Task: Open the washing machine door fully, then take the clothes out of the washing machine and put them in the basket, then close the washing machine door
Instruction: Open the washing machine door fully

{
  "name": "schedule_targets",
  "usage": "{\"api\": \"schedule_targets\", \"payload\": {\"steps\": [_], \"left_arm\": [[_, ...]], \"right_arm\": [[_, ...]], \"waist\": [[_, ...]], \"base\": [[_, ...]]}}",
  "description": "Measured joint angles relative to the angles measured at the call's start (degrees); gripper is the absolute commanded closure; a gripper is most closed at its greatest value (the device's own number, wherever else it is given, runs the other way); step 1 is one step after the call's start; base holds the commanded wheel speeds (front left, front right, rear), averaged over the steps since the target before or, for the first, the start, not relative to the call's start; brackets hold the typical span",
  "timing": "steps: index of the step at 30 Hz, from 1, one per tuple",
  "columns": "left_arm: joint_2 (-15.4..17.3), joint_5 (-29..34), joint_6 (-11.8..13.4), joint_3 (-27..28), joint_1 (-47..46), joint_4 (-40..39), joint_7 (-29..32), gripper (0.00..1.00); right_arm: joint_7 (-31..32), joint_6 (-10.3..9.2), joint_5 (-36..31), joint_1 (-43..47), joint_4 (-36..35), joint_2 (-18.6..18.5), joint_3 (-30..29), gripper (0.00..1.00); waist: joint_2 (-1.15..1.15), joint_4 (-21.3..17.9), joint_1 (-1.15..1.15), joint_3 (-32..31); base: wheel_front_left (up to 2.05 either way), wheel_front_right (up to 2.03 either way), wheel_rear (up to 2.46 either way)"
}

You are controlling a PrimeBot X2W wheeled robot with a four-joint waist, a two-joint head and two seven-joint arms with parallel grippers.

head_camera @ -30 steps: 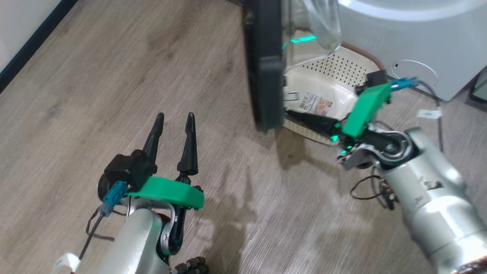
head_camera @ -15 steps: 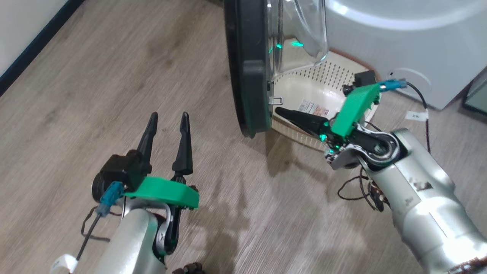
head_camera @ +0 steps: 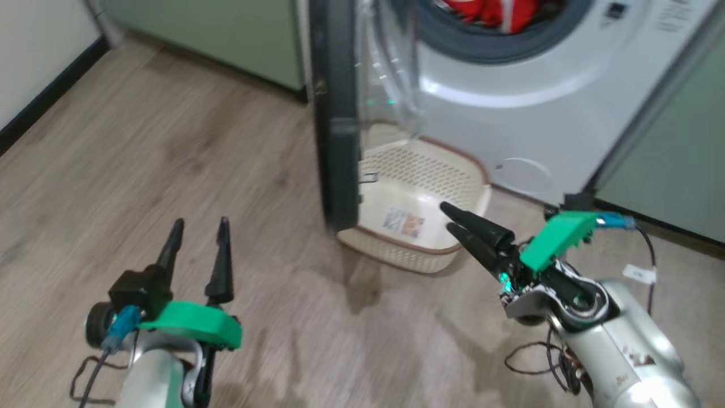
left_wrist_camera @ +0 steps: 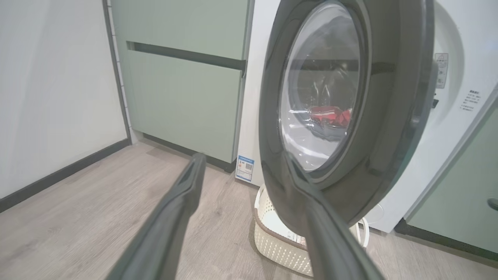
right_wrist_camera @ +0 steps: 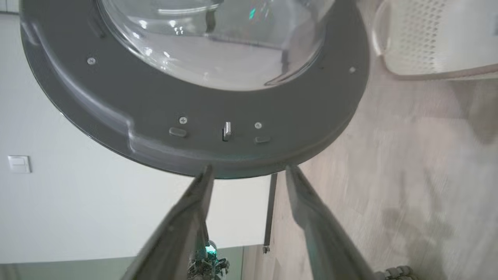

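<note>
While the washing machine door stands swung out edge-on from the washing machine, its black rim hangs over the left end of the basket; the basket sits on the wood floor right at the foot of the machine, a sticker on its inside; the clothes, red with white trim, lie in the drum mouth at the top of the head view, and show red through the door's clear window in the left wrist view. The right gripper hovers at the basket's right side, fingers parted and holding nothing, tips aimed at the door's lower edge but apart from it; in its wrist view the door's metal latch tab sits just beyond the tips. The left gripper hangs over the floor well left of the door, fingers spread wide and empty; pale-green cabinets flank the machine.
</note>
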Motion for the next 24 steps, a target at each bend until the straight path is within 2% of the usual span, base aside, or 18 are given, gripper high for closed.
{"api": "schedule_targets", "payload": {"steps": [6,10,15,16,18,20,22,23,24], "left_arm": [[0.4,1.9,-1.6,3.2,0.1,2.2,0.0,0.00],[0.4,2.4,-2.1,4.7,0.1,3.5,0.0,0.00],[0.5,2.4,-2.6,7.2,0.2,4.2,0.0,0.00],[0.5,2.4,-2.6,7.2,0.2,4.2,0.0,0.00],[0.7,2.4,-3.0,8.2,0.3,4.5,0.0,0.00],[0.8,2.4,-3.0,8.5,0.4,4.7,0.0,0.00],[0.8,2.5,-3.0,8.9,0.4,4.9,0.0,0.00],[0.8,2.5,-3.0,9.4,0.4,4.9,0.0,0.00],[0.8,2.5,-3.1,9.6,0.4,4.9,0.0,0.00]], "right_arm": [[-10.1,0.00,-4.7,4.0,-1.1,-0.4,-1.7,0.00],[-21.2,0.00,-10.8,5.6,-1.1,-3.2,-0.6,0.00],[-36.9,0.01,-18.2,5.8,-1.1,-6.5,4.6,0.00],[-36.9,0.01,-18.2,5.8,-1.1,-6.5,4.6,0.00],[-42.1,0.01,-20.9,5.8,-0.9,-7.5,7.1,0.00],[-43.7,0.02,-24.3,5.8,-0.3,-8.5,8.6,0.00],[-44.0,0.03,-29.4,5.8,-0.3,-8.7,5.7,0.00],[-44.1,0.03,-37.6,5.9,-2.2,-8.7,-0.2,0.00],[-44.1,0.03,-43.6,6.2,-3.8,-8.6,-3.4,0.00]], "waist": [[0.00,-5.9,0.00,-2.8],[0.00,-9.1,0.00,-4.2],[0.00,-12.3,0.00,-5.8],[0.00,-12.3,0.00,-5.8],[0.00,-13.3,0.00,-6.3],[0.00,-14.1,0.00,-6.8],[0.00,-14.7,0.00,-7.0],[0.00,-15.2,0.00,-7.1],[0.00,-15.3,0.00,-7.1]], "base": [[0.00,0.00,0.00],[0.00,0.00,0.00],[0.00,0.00,0.00],[0.00,0.00,0.00],[0.00,0.00,0.00],[0.00,0.00,0.00],[0.00,0.00,0.00],[0.00,0.00,0.00],[0.00,0.00,0.00]]}}
